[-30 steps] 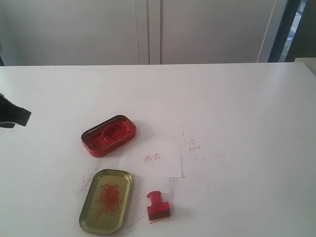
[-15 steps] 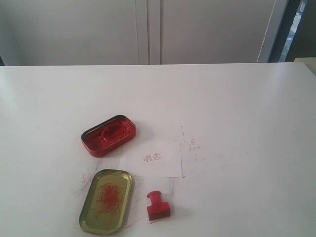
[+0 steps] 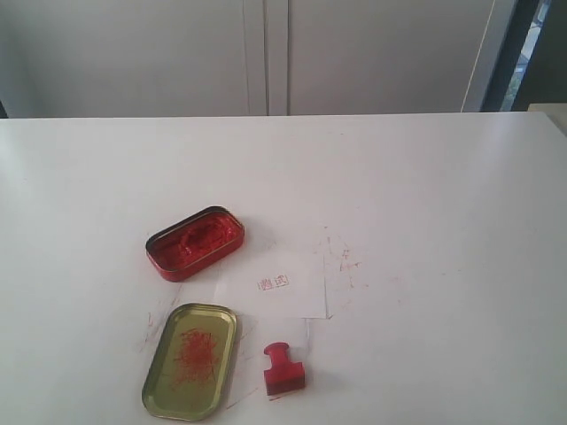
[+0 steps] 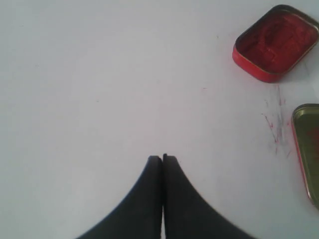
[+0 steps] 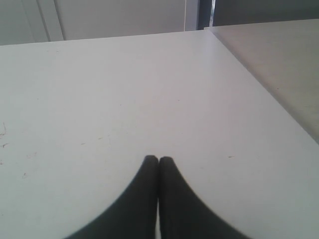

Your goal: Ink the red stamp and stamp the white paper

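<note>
In the exterior view, the small red plastic stamp (image 3: 283, 369) is lying on its side near the near edge of the white counter (image 3: 425, 177), handle pointing to the far side. It is sitting just beside the gold oval tin lid (image 3: 190, 360), on that lid's right. The thin white rectangular paper (image 3: 288, 303) is lying flat just beyond the stamp and is carrying a small red printed mark (image 3: 273, 283). The open red oval ink tin (image 3: 195, 243) is sitting at the paper's far-left corner; whether they are touching is hard to tell. Faint red scribbles (image 3: 345, 261) are marking the counter right of the paper.

The grippers are showing only in their own wrist views. The left gripper (image 4: 162, 158) is hovering over bare counter with its black fingers pressed together, holding nothing. Its view is catching the ink tin and only a cut-off strip of the gold lid, not the stamp or paper. The right gripper (image 5: 158, 159) is also showing its fingers together and empty, over plain counter, with the counter's edge and a beige surface (image 5: 279, 64) beyond it.

The lid's near end is lying almost at the picture's edge. Wide bare counter is lying open on the far side and to the right.
</note>
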Controlling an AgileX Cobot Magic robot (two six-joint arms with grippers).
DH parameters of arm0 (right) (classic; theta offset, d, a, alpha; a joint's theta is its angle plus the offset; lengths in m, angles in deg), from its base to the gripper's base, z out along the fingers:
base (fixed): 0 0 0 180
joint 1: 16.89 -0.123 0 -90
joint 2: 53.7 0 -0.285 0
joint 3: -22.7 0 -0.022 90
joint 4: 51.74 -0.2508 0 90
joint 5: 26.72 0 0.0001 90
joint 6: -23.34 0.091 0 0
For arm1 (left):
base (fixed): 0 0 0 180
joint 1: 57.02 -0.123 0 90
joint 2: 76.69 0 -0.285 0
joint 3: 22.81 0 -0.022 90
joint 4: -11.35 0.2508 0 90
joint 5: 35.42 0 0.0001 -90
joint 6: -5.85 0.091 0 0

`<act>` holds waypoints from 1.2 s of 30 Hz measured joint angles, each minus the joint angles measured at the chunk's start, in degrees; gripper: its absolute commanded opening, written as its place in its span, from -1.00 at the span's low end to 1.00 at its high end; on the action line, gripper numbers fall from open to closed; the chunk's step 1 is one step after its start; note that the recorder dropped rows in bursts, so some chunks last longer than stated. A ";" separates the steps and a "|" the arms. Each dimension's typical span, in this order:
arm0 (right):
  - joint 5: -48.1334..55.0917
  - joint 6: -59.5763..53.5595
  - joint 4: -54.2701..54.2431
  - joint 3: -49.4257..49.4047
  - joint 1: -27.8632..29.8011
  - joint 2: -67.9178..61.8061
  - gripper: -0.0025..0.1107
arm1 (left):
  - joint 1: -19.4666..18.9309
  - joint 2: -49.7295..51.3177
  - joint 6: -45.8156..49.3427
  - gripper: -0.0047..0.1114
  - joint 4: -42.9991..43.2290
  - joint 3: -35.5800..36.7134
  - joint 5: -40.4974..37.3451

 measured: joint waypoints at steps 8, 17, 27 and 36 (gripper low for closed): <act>0.00 0.00 0.00 0.00 0.00 0.00 -0.96 | -3.39 -9.09 0.00 -0.92 -0.10 8.24 2.05; 0.00 0.00 0.00 0.00 0.00 0.00 -0.96 | -6.49 -22.56 0.00 -0.92 -0.65 17.26 4.38; 0.00 0.00 0.00 0.00 0.00 0.00 -0.96 | -6.49 -32.17 0.00 -0.92 -0.90 23.25 3.82; 0.00 0.00 0.00 0.00 0.00 0.00 -0.96 | -6.49 -32.17 0.00 -0.92 -1.04 23.25 4.07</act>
